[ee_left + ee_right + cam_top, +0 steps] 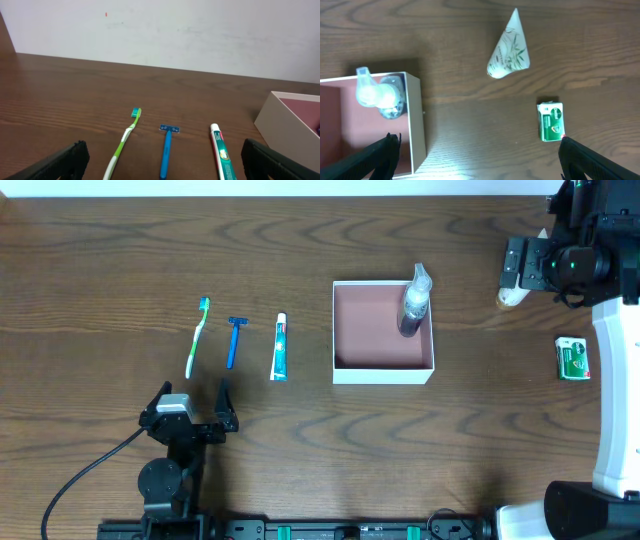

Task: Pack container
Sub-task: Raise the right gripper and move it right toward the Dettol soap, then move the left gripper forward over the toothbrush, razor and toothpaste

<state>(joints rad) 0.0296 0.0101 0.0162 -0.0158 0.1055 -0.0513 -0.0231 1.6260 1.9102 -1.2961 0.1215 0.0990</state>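
Our left claw [193,402] sits released, left of the container [383,373], short of the toothbrush [198,337], razor [235,340] and toothpaste [280,348]. Our right claw [512,270], fingers spread too, hangs right of it. A spray bottle [415,302] already lies inside, so we judge packing underway.

From the left wrist, the container's corner shows right of the toothpaste.

From the right wrist, a leaf-printed tube [509,50] lies right of the container. Taking it calls for descending and closing.

We see the left arm [162,477] as all black, with a pale grey block [173,405] on its wrist and a black cable [88,464] trailing from it. The right arm [615,380] has a broad white link (a small green light [573,265] glows on its black wrist) and matte black fingers [592,164].
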